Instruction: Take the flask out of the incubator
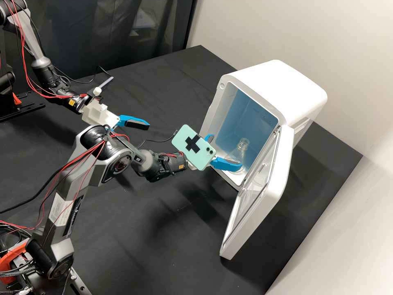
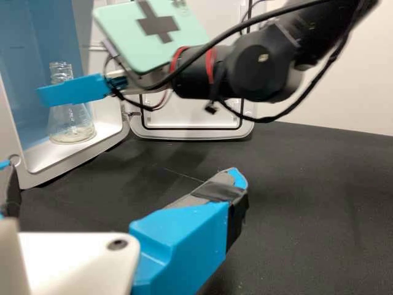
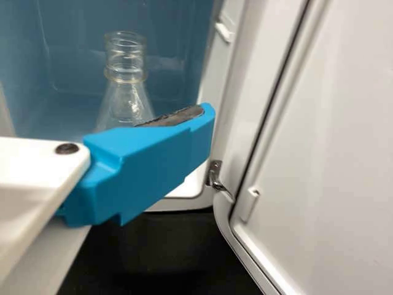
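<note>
My right pincer [image 1: 224, 150] was wide open at the mouth of the white incubator [image 1: 278, 88], whose door [image 1: 266, 184] stood open. The clear flask [image 1: 242, 150] stood upright on the floor inside, just behind my blue fingers [image 3: 147, 153]; I could not tell if they touched it. My left pincer [image 1: 136, 122] was open too, above the bench [image 1: 172, 221], well apart from the incubator.

Flask [image 3: 126, 92] base behind blue finger [image 3: 147, 160]

Clear conical flask [image 1: 241, 152] upright inside white incubator [image 1: 282, 88], blue interior, door [image 1: 262, 192] open.
</note>
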You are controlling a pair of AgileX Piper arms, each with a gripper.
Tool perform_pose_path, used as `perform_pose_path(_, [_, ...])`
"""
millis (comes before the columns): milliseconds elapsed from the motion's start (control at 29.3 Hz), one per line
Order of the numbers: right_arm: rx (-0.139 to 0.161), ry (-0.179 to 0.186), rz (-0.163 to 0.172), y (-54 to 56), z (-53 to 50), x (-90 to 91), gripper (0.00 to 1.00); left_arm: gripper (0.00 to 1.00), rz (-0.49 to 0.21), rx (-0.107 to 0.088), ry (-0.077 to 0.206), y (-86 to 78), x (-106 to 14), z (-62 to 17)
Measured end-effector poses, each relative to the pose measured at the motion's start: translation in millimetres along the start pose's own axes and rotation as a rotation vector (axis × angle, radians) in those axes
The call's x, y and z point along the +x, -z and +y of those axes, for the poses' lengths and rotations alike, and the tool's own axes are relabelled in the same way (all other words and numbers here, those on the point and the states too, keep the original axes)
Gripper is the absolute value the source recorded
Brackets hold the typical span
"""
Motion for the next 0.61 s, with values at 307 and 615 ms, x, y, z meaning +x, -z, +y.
perform_pose_path(307, [-0.041,0.011,-0.024,9.8,-11.1,20.9,1.00,1.00,0.000,0.000,0.000,0.0,0.0,0.0])
perform_pose_path(615, [-0.053,0.000,-0.077,6.5,-18.0,41.5,1.00,1.00,0.000,0.000,0.000,0.0,0.0,0.0])
